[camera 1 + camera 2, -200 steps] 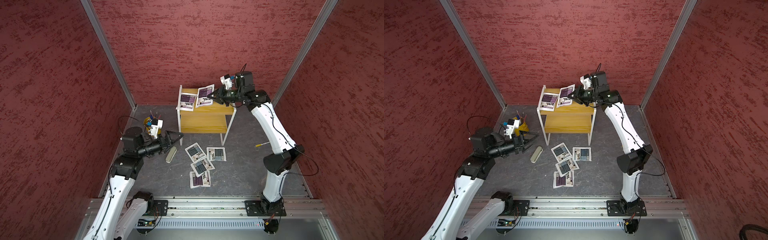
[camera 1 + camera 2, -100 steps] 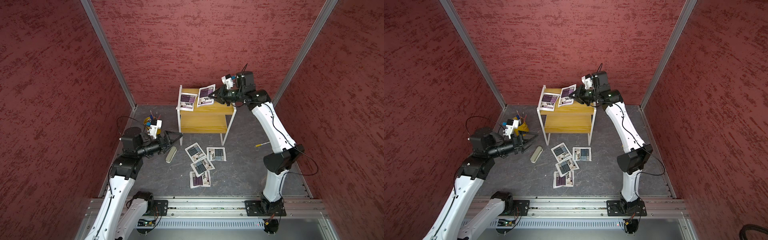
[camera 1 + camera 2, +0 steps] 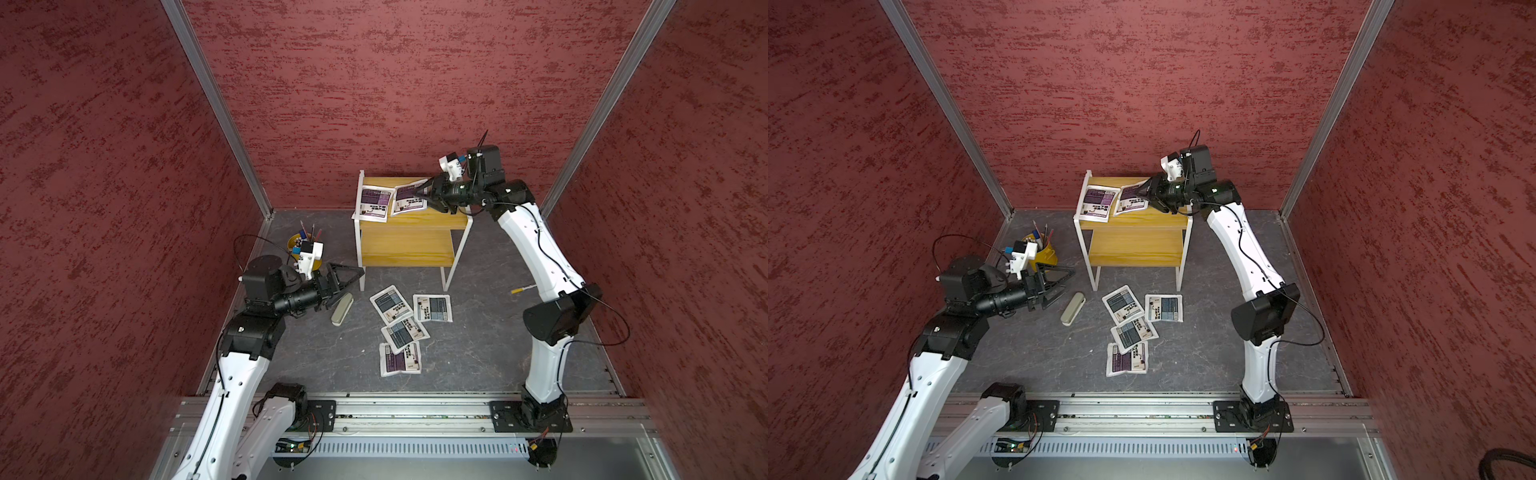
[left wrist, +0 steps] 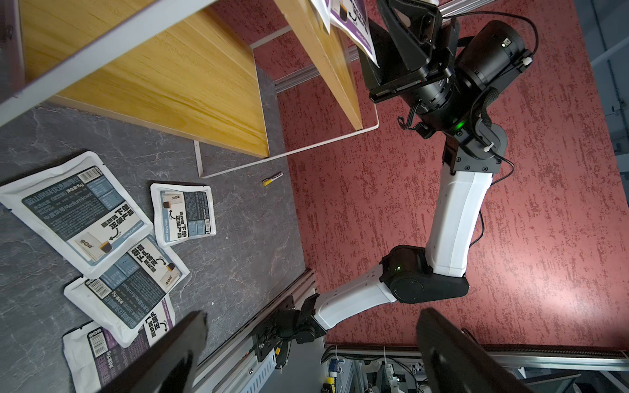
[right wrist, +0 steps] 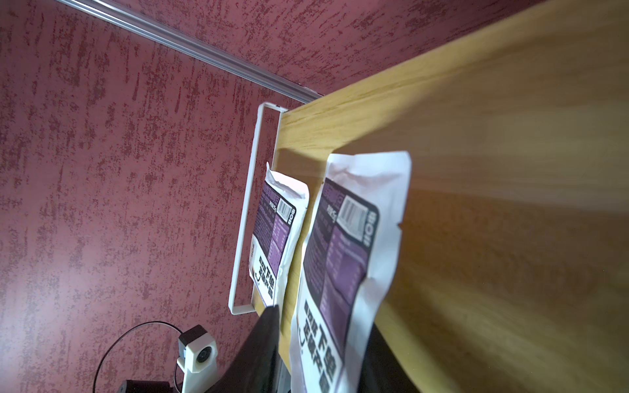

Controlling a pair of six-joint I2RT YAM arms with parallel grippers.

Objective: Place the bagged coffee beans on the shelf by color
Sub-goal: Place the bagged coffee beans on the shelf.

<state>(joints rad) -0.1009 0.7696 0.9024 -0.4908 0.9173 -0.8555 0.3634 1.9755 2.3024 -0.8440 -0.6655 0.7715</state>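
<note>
We note the left gripper [image 3: 353, 281] spread wide and empty, near a leg of the shelf [image 3: 409, 249]. The right gripper [image 3: 422, 193] sits at the top board, where two purple pouches [image 3: 374, 203] lie. Only the right wrist view shows its fingers [image 5: 265, 343] parted around one of them, apparently not pinching. Four more pouches [image 3: 404, 332] lie on the floor.

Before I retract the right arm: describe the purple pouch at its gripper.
The purple pouch is a flat white pillow bag with a purple label block, barcode and black print. It lies face up, slightly skewed, on the top board of the shelf, beside a second purple pouch. Its end sits between the fingers of the right gripper, a gap showing on one side.
</note>
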